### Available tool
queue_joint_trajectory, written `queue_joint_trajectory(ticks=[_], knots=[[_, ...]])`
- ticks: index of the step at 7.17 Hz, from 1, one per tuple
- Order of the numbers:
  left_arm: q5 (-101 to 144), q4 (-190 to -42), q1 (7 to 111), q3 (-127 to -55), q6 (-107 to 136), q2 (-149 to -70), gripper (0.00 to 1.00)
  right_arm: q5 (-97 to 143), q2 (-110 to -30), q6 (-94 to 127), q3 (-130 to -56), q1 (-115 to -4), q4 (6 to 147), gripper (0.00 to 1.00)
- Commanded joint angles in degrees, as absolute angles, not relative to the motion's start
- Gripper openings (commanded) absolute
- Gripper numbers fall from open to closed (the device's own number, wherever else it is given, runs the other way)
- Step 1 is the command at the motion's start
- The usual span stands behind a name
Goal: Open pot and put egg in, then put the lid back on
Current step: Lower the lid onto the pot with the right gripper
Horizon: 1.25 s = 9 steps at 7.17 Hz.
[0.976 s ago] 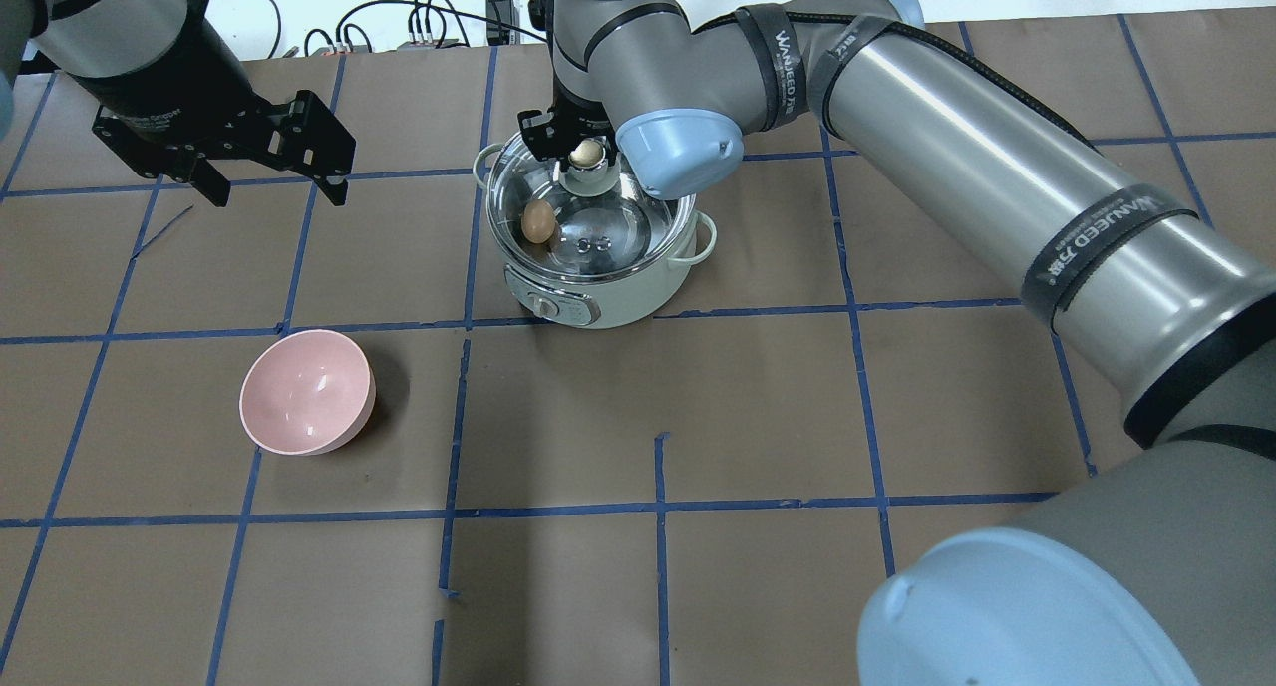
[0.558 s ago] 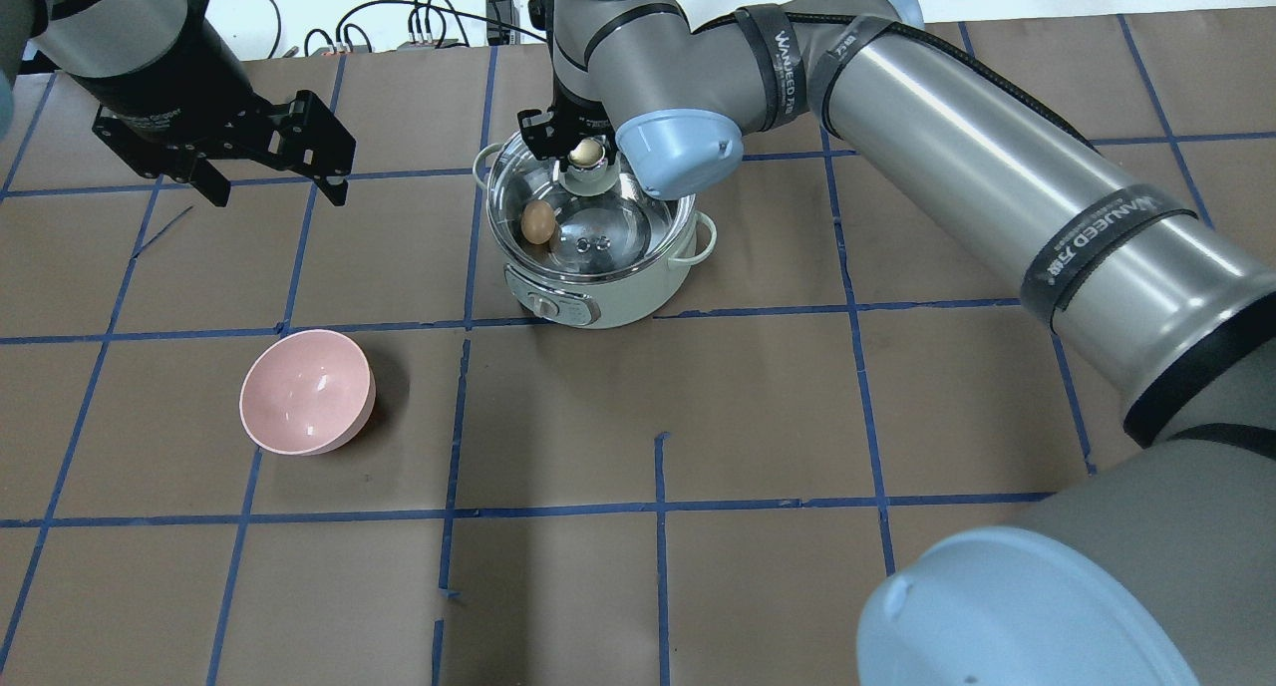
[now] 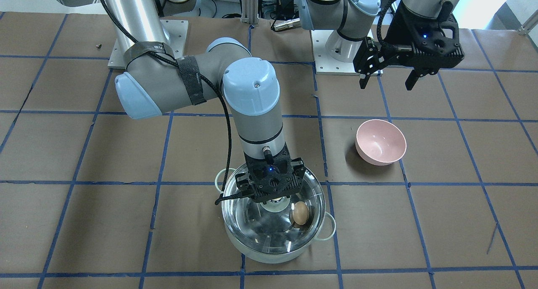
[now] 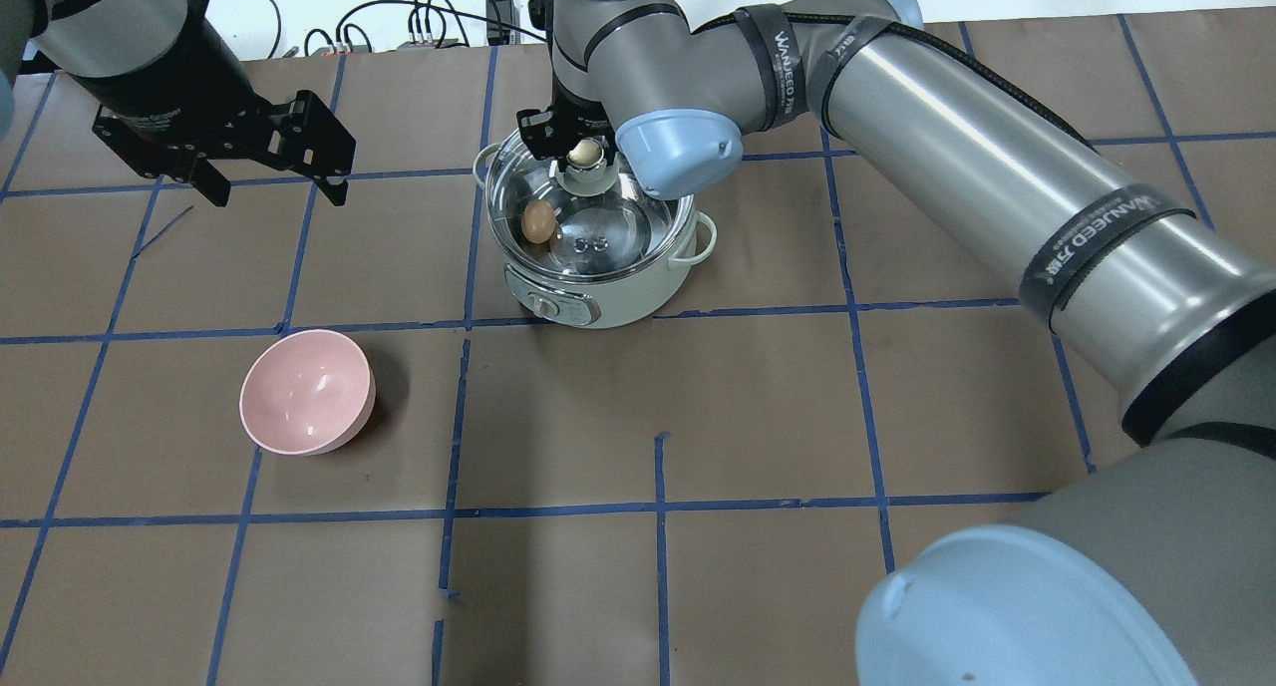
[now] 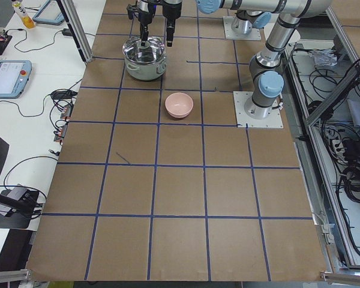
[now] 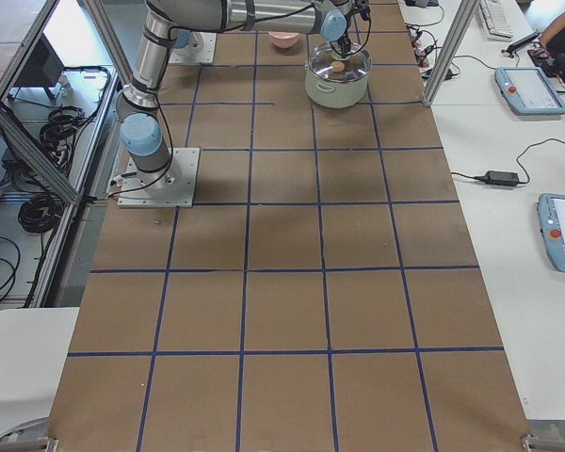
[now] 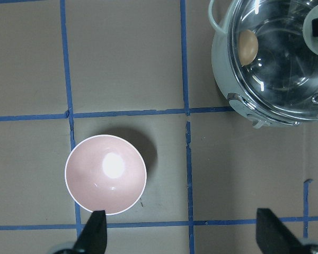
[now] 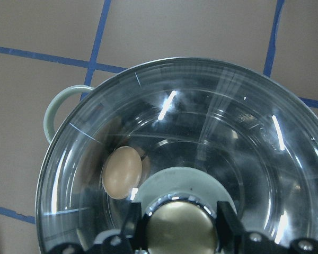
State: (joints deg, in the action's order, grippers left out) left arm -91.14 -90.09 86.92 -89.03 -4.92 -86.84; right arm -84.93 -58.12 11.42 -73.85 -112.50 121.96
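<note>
Brown paper gridded with blue tape covered the table (image 4: 758,417). Well left of the pot (image 4: 618,302), the left gripper (image 4: 276,189) hung with fingers spread, holding nothing, and a pink bowl (image 4: 305,392) sat empty. The egg (image 4: 538,221) lay inside the pot under the glass lid (image 4: 618,222), whose knob the right gripper (image 4: 586,158) pinched.

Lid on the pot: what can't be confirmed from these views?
Grip: in the front view the right end effector's body covers the knob; in the right wrist view its fingertips show on both sides of the knob, but how firm the contact is stays unclear.
Lid: no view shows its rim side-on against the pot; seated or slightly raised, cannot tell.
Egg: too small in both side views.
</note>
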Motion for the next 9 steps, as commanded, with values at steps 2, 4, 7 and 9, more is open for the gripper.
queue_joint_trajectory(ticks=[2,4,7,9], knots=[[-91.1,-90.1,86.9,-89.0,-4.9,-86.8,1.00,-84.9,-58.1,11.9,-73.9,-112.5,122.1,0.34],[-91.1,-89.9,86.9,-89.0,-5.0,-86.8,1.00,-84.8,-58.1,12.0,-73.9,-112.5,122.1,0.34],[-91.1,-89.5,86.9,-89.0,-5.0,-86.9,1.00,-84.8,-58.2,12.6,-74.0,-112.5,121.9,0.35],[-91.1,-89.5,86.8,-89.0,-5.0,-86.9,1.00,-84.9,-58.2,12.7,-74.0,-112.5,121.9,0.58]])
